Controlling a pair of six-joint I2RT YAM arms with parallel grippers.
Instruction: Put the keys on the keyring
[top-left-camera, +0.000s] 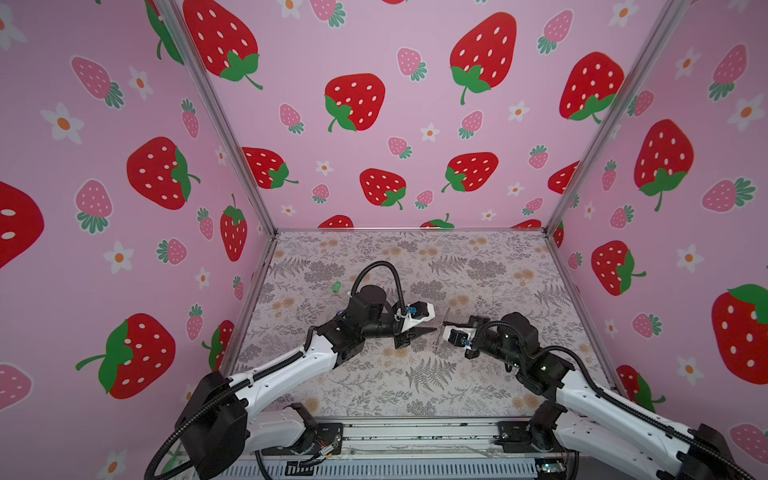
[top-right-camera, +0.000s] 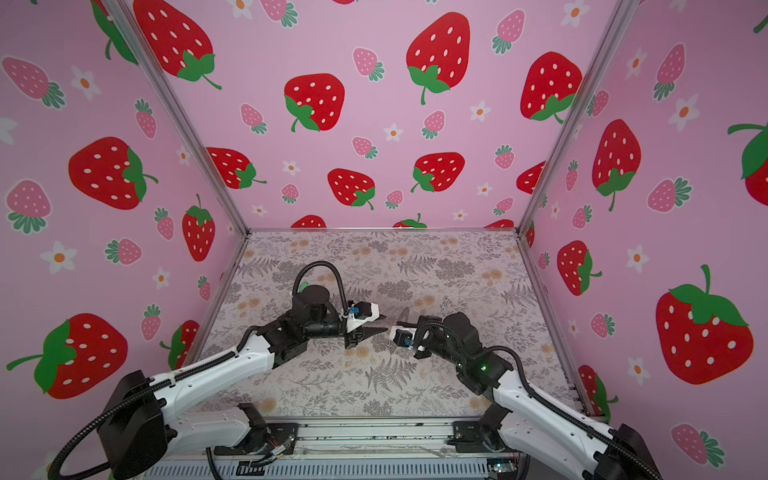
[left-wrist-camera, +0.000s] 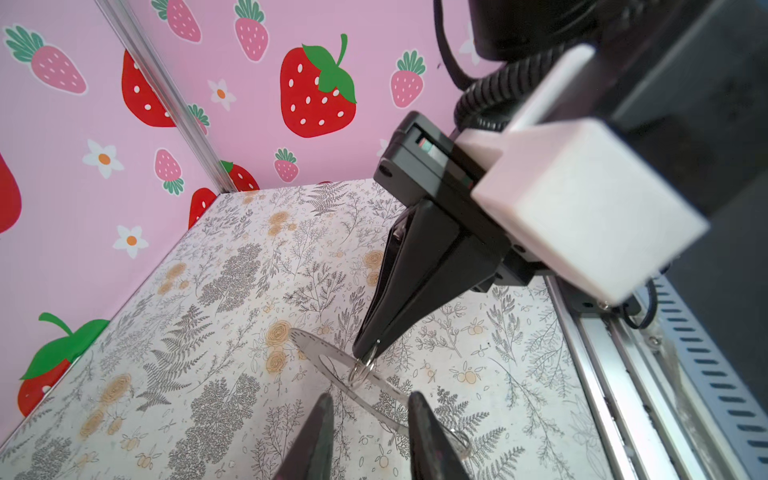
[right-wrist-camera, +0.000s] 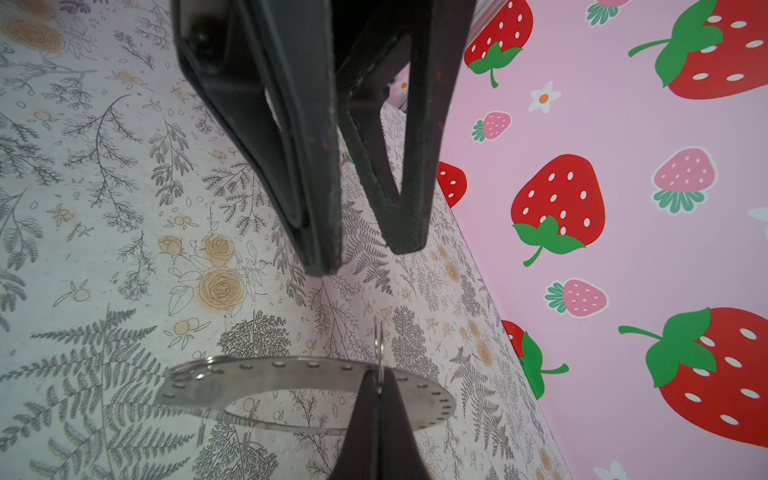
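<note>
The keyring (right-wrist-camera: 291, 370), a flat grey ring with small holes round it, hangs above the table. My right gripper (right-wrist-camera: 379, 384) is shut on a small wire loop (left-wrist-camera: 363, 368) threaded through it. In both top views the keyring (top-left-camera: 440, 336) (top-right-camera: 394, 343) stands nearly on edge between the two arms. My left gripper (left-wrist-camera: 370, 405) faces it from close by, open, with nothing between its fingers (right-wrist-camera: 320, 257). In a top view the left gripper (top-left-camera: 432, 322) is just left of the right gripper (top-left-camera: 446, 323). A green-headed key (top-left-camera: 336, 286) lies on the table far left, behind the left arm.
The floral table (top-left-camera: 374, 386) is boxed in by strawberry-print walls (top-left-camera: 124, 166) on three sides. A metal rail (top-left-camera: 415, 432) runs along the front edge by the arm bases. The left arm's cable loop (top-left-camera: 378, 266) arches over its wrist.
</note>
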